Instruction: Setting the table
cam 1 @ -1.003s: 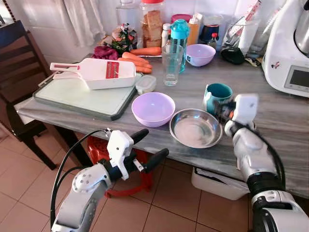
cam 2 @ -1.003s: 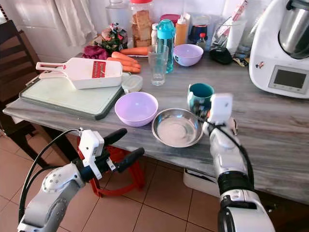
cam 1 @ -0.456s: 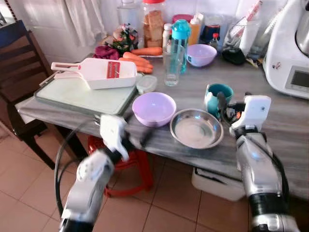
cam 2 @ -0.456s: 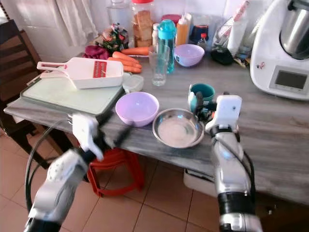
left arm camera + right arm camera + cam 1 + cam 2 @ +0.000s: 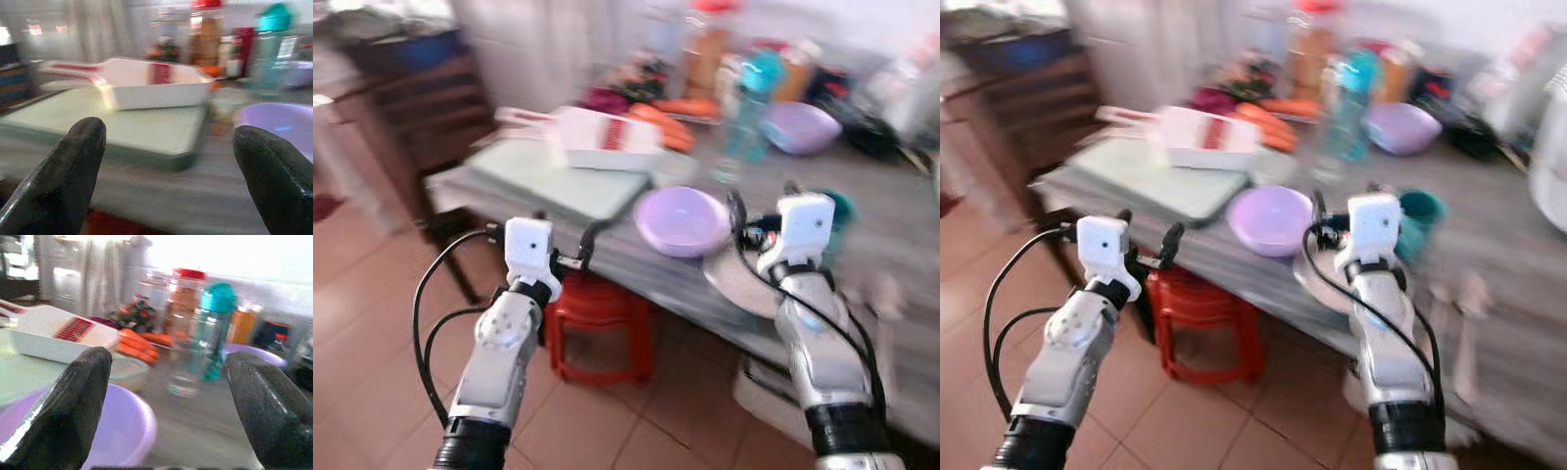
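1. Blurring hits both head views, camera likely mid-swing; left gripper point(image 5: 166, 161) is spread wide and empty, aimed over the table edge point(image 5: 607, 257) toward the cutting board point(image 5: 127, 122), frame centre.
2. Right gripper point(image 5: 161, 406) is also spread wide, holding nothing, right of centre in the head views, above the steel bowl.
3. Steel bowl point(image 5: 736, 284) sits beside the purple bowl, partly hidden by the right arm; teal mug point(image 5: 1420, 217) is behind it.
4. Risk: reaching while blurred could misjudge depth, clip a bowl rim and push it off the near edge.
5. Risk: the right forearm may sweep the steel bowl or the mug.
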Tool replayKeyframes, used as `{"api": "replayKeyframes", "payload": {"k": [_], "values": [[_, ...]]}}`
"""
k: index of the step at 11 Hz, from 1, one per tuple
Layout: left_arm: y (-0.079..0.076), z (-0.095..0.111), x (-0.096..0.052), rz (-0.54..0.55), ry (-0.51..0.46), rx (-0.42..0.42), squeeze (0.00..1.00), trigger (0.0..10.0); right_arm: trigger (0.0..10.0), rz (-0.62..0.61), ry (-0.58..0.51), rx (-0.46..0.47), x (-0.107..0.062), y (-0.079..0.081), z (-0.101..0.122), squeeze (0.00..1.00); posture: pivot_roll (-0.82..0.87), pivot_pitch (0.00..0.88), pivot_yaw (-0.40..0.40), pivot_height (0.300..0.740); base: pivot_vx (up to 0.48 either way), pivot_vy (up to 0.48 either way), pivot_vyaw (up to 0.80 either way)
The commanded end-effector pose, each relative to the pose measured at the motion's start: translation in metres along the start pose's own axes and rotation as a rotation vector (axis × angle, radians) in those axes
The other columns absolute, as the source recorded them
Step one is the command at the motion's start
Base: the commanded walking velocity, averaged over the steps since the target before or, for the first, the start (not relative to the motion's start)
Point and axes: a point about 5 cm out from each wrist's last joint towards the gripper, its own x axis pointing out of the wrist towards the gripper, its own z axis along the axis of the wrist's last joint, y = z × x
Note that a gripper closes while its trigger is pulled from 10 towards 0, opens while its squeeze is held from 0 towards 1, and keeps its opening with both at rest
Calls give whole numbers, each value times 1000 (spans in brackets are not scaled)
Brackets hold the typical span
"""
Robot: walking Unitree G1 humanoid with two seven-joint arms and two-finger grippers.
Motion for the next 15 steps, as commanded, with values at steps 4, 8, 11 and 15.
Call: {"api": "replayKeyframes", "payload": {"k": [4,8,11,15], "values": [[22,-11,3,175,36,117,0,10000,10000,68,-22,22,-2,21,9,0,-1,0,33,740,0,0,800],[32,-17,2,248,50,119,0,10000,10000,115,-28,38,-4,33,12,0,3,0,32,740,0,0,800],[34,-23,2,288,69,153,0,10000,10000,142,-17,60,-5,40,9,0,7,0,32,740,0,0,800],[41,-44,-5,320,145,194,0,10000,10000,169,31,84,-10,46,-3,0,11,0,34,740,0,0,800]]}}
